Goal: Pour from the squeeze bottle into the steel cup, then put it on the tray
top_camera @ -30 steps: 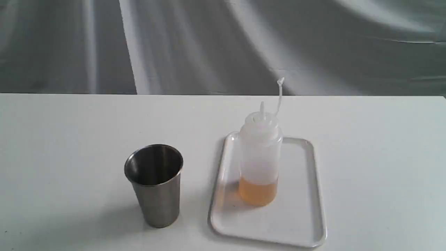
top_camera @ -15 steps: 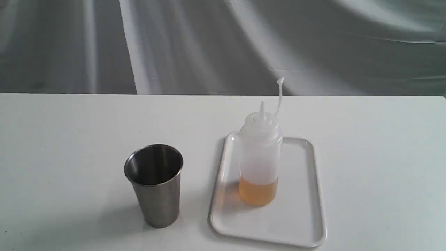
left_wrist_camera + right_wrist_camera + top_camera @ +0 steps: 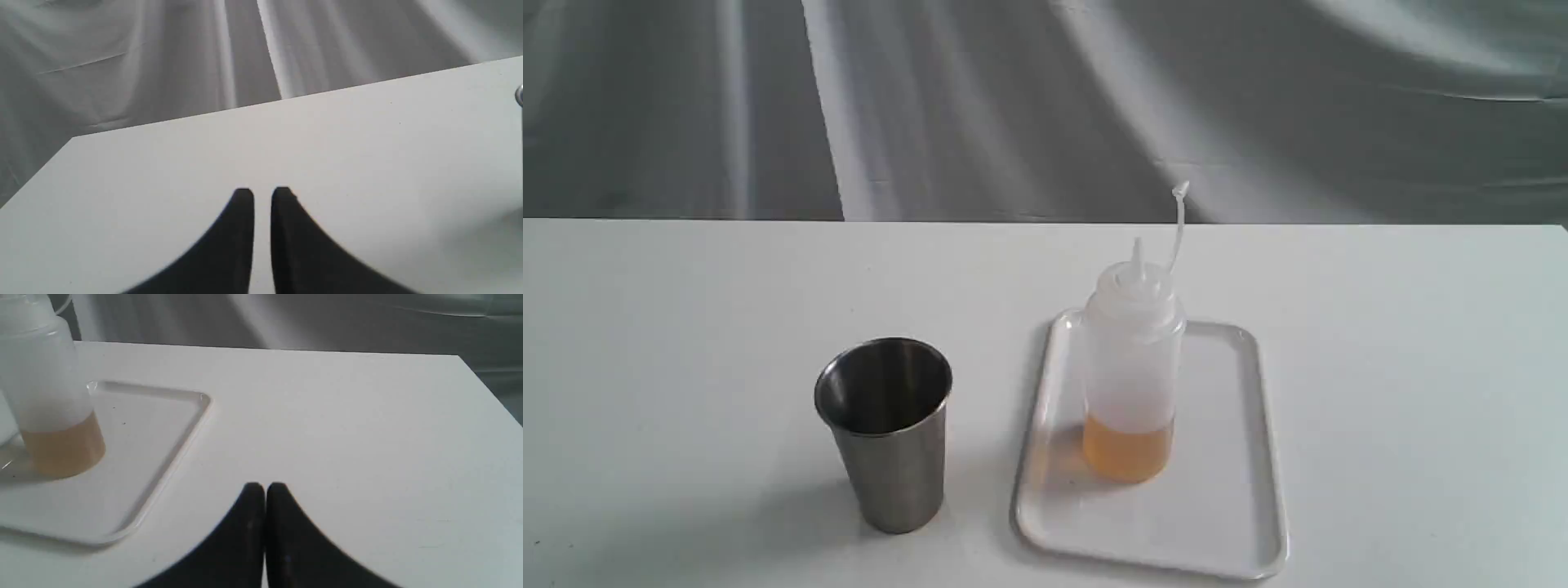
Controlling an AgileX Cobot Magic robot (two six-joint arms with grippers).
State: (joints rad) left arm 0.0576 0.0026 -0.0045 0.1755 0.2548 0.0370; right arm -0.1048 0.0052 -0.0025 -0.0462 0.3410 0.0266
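Note:
The squeeze bottle [image 3: 1130, 367] stands upright on the white tray [image 3: 1241, 506], amber liquid at its bottom, cap strap sticking up. The right wrist view shows the same bottle [image 3: 49, 396] on the tray [image 3: 163, 428]. The steel cup [image 3: 887, 433] stands upright on the table to the left of the tray; a sliver of it [image 3: 519, 96] shows in the left wrist view. My left gripper [image 3: 262, 192] hovers over bare table with a narrow gap between its fingertips. My right gripper [image 3: 265, 486] is shut on nothing, on the far side of the tray from the cup. Neither gripper appears in the exterior view.
The white table [image 3: 686, 286] ends at a far edge against a grey draped cloth [image 3: 1013, 106]. A table corner [image 3: 459, 356] shows in the right wrist view, another corner [image 3: 72, 138] in the left wrist view.

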